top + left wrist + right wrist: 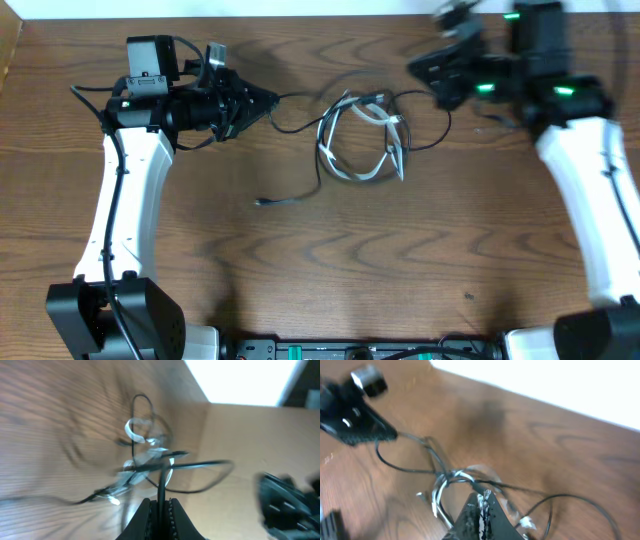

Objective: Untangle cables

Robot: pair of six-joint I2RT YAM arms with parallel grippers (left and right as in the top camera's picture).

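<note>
The cables (360,135) lie tangled at the table's middle back: a coiled white cable (350,160) with thin black cables looped through it. One black cable end (262,203) trails out to the front left. My left gripper (268,100) is left of the tangle and shut on a black cable (161,485), which runs from its jaws (161,505) to the tangle (147,455). My right gripper (422,70), blurred, is up at the right of the tangle. Its jaws (482,497) are shut on nothing.
The wooden table's back edge (300,17) meets a white wall close behind both grippers. The left arm's camera mount (367,380) shows in the right wrist view. The arm bases stand at the front left (110,315) and front right (600,330).
</note>
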